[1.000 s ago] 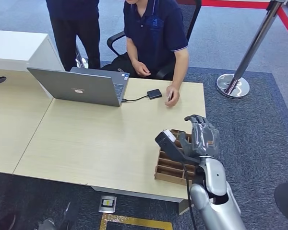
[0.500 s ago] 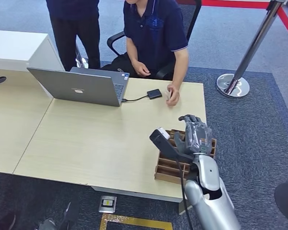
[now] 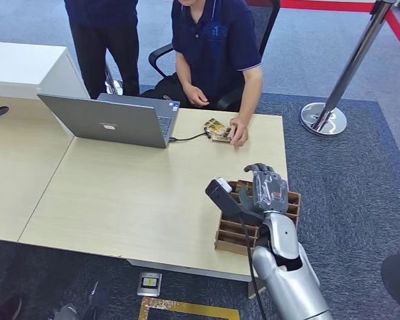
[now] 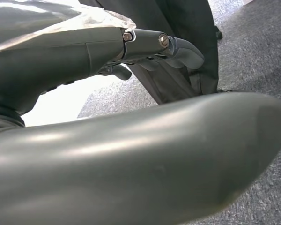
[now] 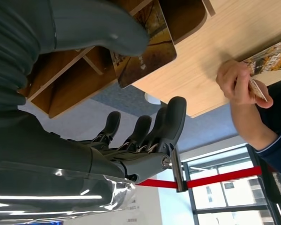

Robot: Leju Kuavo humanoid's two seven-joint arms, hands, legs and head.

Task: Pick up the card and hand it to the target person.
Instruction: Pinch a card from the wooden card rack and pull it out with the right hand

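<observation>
Over the wooden tray (image 3: 228, 235), the right hand (image 3: 266, 190) hovered, fingers (image 5: 167, 123) spread and released; next it should pinch a card (image 5: 146, 51).

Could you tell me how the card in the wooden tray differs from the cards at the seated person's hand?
The card in the tray stands on edge in a slot of the wooden tray, while one of the person's cards is held tilted up in the fingers. The tray card is single and sits beside the robot's right hand, untouched by any person; the person's cards are several, one in the person's fingers and the rest beside the hand. Both show a similar autumn-coloured print.
</observation>
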